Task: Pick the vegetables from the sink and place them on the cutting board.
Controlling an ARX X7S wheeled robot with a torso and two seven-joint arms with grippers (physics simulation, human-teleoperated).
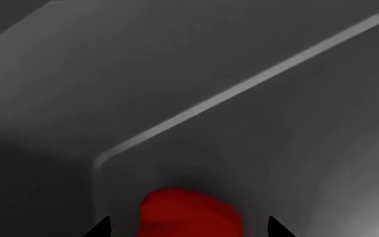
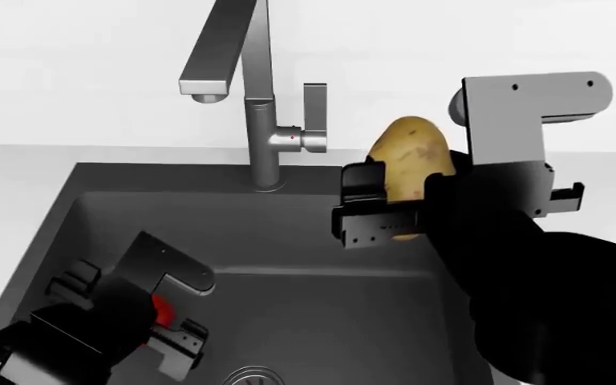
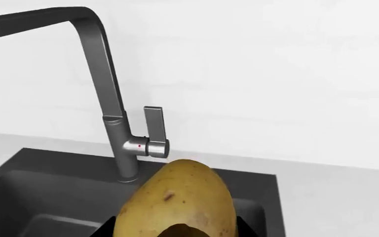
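The red bell pepper (image 1: 189,210) lies on the floor of the dark grey sink (image 1: 288,148) near a corner. My left gripper (image 1: 189,229) is open, its black fingertips (image 1: 102,228) standing either side of the pepper with gaps. In the head view the pepper (image 2: 161,309) shows as a red patch inside my left gripper (image 2: 153,322), low in the sink (image 2: 319,241). My right gripper (image 2: 399,215) is shut on the yellow-brown potato (image 2: 413,164) and holds it upright above the sink's right side. The potato (image 3: 176,202) fills the lower middle of the right wrist view. The cutting board is out of view.
The steel faucet (image 2: 253,88) rises behind the sink, its spout reaching left and its lever (image 2: 314,120) close to the left of the potato. The round drain (image 2: 253,375) is at the sink's front. Pale counter (image 2: 9,172) surrounds the basin, with a white wall (image 3: 275,74) behind.
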